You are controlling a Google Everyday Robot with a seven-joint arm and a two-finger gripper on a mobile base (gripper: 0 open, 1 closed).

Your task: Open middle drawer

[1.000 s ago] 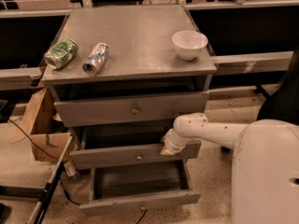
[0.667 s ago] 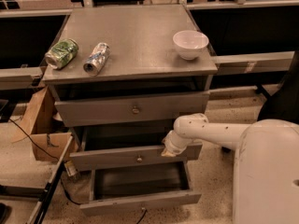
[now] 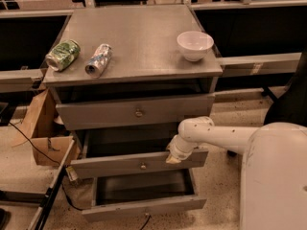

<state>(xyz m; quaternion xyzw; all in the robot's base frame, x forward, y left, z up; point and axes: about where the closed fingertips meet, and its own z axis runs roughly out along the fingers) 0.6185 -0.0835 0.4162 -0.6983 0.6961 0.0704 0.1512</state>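
The middle drawer is a grey metal panel with a small round brass knob at its centre. It stands partly pulled out, with a dark gap behind its front. My gripper is at the top edge of the drawer front, right of the knob, at the end of my white arm, which reaches in from the right. The top drawer with its larger knob is above it. The bottom drawer with its thin lip is pulled out further below.
On the cabinet top lie a green can and a silver can, and a white bowl stands at the right. A cardboard box and cables are on the floor at left.
The middle drawer front has slid a little further out toward the camera, and my gripper has moved with it.
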